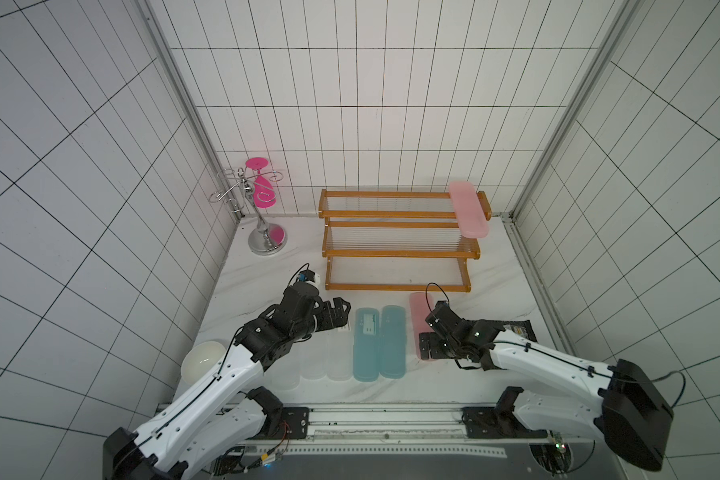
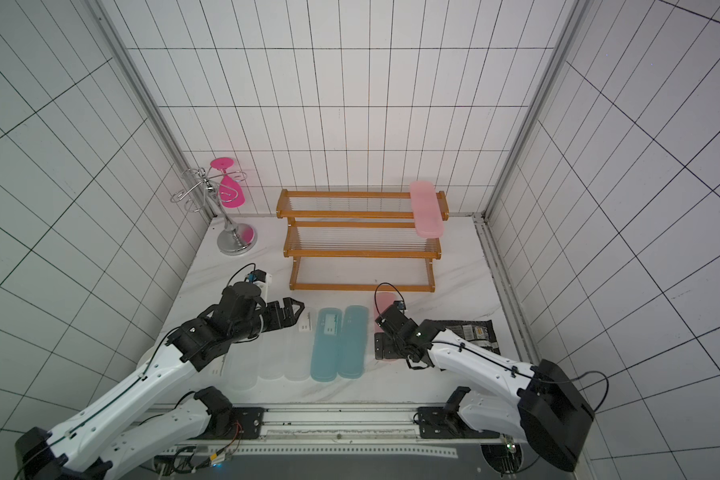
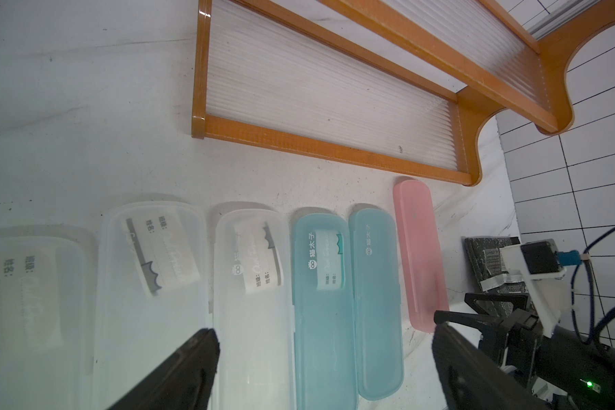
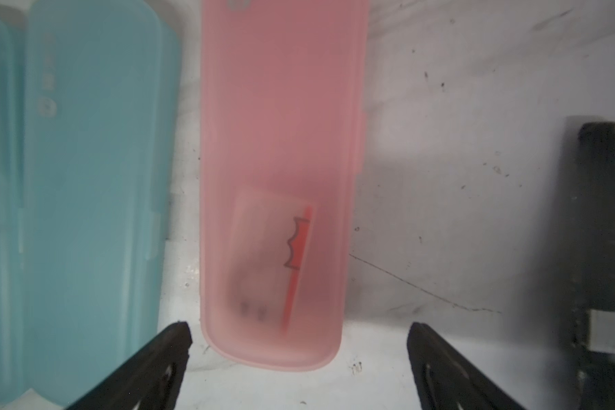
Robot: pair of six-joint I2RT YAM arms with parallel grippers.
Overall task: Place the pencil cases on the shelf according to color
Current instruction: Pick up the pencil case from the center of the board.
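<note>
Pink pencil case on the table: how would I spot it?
Find the orange-brown shelf at the back. On the table before its lowest tier lies a row of cases. The pink pencil case ends that row beside two teal cases, the only pink one there.

Pink case (image 4: 281,149) (label (image 4: 263,245) inside), fingers (image 4: 146,371) spread, teal case (image 4: 86,198) beside

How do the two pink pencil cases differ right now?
The upper pink case lies on the shelf's top tier, overhanging its front rail; the lower pink case lies on the table. The lower one's end sits between the open right gripper's fingertips; the upper one is untouched. Both are translucent, round-ended.
</note>
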